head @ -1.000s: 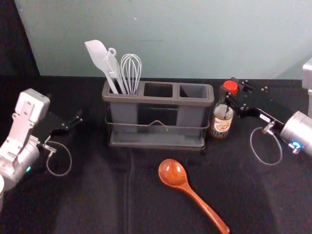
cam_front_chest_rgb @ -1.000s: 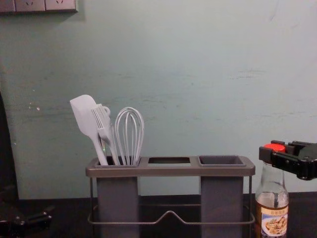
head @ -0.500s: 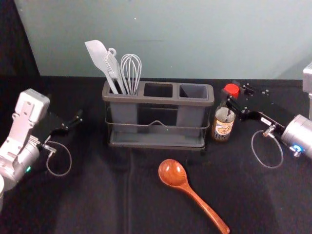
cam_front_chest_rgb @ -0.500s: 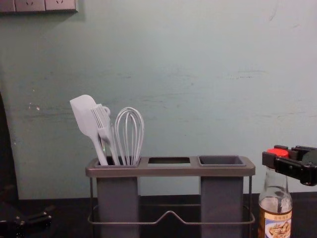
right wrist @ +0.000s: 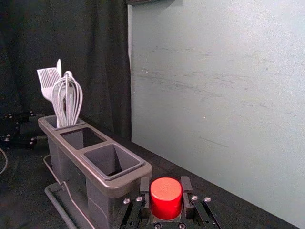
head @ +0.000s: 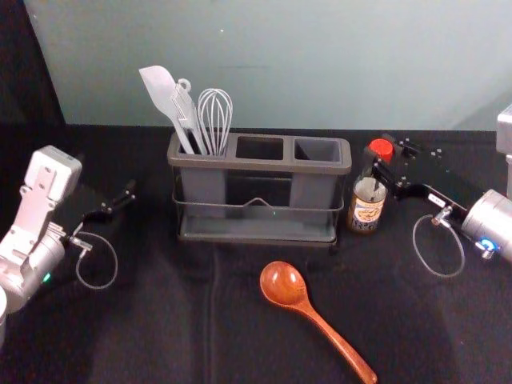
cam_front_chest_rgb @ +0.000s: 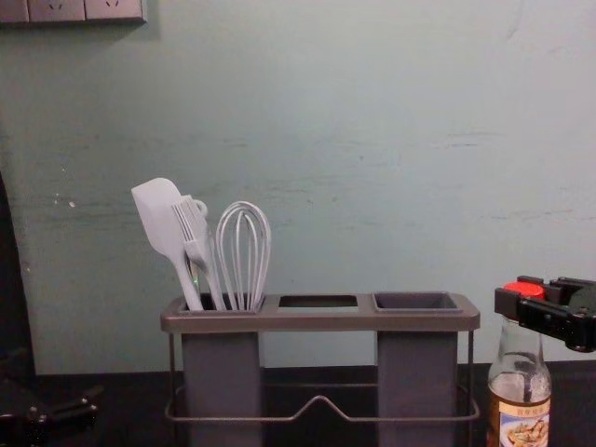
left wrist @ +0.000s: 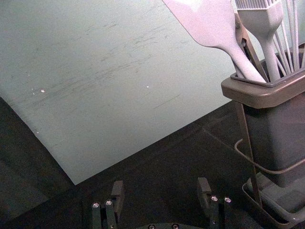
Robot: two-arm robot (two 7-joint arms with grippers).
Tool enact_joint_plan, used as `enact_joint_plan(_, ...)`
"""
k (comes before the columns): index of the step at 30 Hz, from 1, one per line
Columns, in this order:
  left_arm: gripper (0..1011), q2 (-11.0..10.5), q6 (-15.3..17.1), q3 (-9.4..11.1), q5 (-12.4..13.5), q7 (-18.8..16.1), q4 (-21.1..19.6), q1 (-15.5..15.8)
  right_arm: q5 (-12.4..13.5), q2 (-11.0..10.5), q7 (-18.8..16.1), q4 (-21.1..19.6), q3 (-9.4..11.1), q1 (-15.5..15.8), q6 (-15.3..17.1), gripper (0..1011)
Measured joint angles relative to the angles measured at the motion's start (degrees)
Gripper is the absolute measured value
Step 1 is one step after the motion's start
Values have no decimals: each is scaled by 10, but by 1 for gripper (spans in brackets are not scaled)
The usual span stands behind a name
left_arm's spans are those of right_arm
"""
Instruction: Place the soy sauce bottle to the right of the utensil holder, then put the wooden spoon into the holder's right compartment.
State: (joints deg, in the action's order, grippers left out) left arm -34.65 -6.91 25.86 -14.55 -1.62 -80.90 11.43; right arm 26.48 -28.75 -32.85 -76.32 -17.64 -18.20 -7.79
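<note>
In the head view my right gripper [head: 382, 154] is shut on the red cap of the soy sauce bottle [head: 366, 210], just right of the utensil holder [head: 260, 165]. The bottle looks upright; whether its base rests on the table I cannot tell. In the right wrist view the right gripper [right wrist: 165, 191] has a finger on either side of the red cap [right wrist: 166, 197]. The wooden spoon [head: 285, 286] lies in front of the holder, handle toward the near right. My left gripper [head: 128, 197] is parked left of the holder; in the left wrist view the left gripper [left wrist: 160, 187] stands open.
A white spatula [head: 162, 94], a brush and a whisk [head: 215, 110] stand in the holder's left compartment. The middle and right compartments [head: 318, 150] hold nothing visible. The wall [head: 320, 64] rises behind the black-covered table.
The right gripper and bottle have shifted together slightly to the right, and lower in the chest view, mostly in the first half second. The left arm, holder and spoon stay still.
</note>
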Motion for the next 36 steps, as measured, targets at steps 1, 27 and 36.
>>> enact_joint_plan(1,1005,0,0,0,0,0,0,0,0,0,0,0,0,0,0,388)
enact_joint_plan(27,1005,0,0,0,0,0,0,0,1,-1,0,-1,0,-1,1,1002)
enact_joint_plan(36,1005,0,0,0,0,0,0,0,1,-1,0,-2,0,0,1,1002)
